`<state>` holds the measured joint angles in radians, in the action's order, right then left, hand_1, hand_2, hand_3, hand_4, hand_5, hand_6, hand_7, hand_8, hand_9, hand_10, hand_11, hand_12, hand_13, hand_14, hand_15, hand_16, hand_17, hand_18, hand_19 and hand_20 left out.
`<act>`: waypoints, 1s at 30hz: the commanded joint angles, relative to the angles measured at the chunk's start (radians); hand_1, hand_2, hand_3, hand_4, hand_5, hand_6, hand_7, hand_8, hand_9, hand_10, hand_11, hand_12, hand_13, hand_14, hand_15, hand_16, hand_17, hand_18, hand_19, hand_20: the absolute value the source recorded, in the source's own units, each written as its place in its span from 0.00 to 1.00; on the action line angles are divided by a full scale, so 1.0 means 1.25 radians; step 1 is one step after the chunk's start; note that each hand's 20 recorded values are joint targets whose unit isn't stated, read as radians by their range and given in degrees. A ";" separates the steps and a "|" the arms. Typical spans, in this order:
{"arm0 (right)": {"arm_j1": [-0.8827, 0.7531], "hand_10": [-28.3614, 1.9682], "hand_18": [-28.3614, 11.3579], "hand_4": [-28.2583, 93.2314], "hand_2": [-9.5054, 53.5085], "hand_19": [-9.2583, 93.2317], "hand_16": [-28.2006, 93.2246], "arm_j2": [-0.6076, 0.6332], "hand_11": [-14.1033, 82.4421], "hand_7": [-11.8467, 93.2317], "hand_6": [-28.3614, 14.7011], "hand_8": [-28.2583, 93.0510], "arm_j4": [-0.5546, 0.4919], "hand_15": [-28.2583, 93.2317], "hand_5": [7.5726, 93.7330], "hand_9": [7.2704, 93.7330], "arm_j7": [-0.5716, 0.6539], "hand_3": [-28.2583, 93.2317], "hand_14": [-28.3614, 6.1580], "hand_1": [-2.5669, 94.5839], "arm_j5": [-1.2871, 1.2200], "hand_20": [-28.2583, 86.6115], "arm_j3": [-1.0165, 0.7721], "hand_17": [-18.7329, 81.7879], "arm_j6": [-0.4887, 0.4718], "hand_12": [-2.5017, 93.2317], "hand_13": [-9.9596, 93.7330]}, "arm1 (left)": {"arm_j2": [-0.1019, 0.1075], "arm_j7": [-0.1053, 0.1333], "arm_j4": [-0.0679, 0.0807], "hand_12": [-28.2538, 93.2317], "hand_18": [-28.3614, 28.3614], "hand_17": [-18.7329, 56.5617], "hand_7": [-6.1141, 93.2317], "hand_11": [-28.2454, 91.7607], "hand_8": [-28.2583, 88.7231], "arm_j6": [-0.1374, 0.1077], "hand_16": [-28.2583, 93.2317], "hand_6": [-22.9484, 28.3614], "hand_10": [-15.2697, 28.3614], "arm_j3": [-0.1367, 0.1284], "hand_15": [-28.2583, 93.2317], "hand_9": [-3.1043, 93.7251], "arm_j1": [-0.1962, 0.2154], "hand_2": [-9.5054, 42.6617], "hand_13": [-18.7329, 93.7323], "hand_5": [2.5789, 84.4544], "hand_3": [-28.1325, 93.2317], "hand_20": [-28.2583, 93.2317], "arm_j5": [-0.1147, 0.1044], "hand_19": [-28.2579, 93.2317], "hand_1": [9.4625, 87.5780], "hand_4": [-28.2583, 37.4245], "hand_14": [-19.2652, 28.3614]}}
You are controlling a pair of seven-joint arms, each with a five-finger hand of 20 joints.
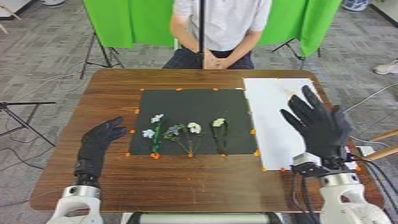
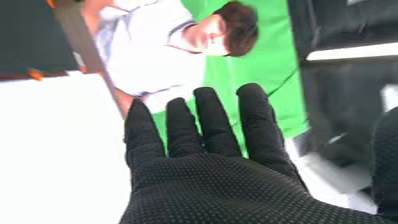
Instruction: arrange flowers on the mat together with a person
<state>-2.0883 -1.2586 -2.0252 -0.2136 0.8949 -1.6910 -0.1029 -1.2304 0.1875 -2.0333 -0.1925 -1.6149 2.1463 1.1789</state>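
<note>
Bright, fairly even light falls on the wooden table [image 1: 204, 186] in the head view, with soft, faint shadows. In the right wrist view, the white sheet [image 2: 58, 160] by the table's right edge glares, washed out to flat white.

A brown wooden table [image 1: 178, 192] stands on a grey floor [image 1: 44, 70], with a green curtain [image 1: 129, 25] hanging beyond its far edge, a black stand [image 1: 31, 103] well off to its left and a blue-and-white pot [image 1: 355, 5] at the far right.
</note>
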 commanded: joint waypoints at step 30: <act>0.024 0.46 0.37 0.07 0.18 0.11 0.28 -0.052 0.17 0.19 0.65 0.16 0.021 0.29 0.32 0.31 -0.071 0.86 0.51 0.07 0.097 0.43 -0.021 0.33 0.034 0.12 0.33 | 0.002 -0.001 0.006 0.35 0.70 0.37 0.21 0.42 0.19 0.012 0.22 0.52 0.70 0.008 0.41 0.56 -0.002 0.32 0.52 0.57 0.77 0.37 0.003 0.31 0.20 0.05 0.78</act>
<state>-2.0566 -1.3163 -2.0026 -0.2871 1.0095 -1.7146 -0.0736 -1.2289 0.1895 -2.0321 -0.1890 -1.6065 2.1416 1.1790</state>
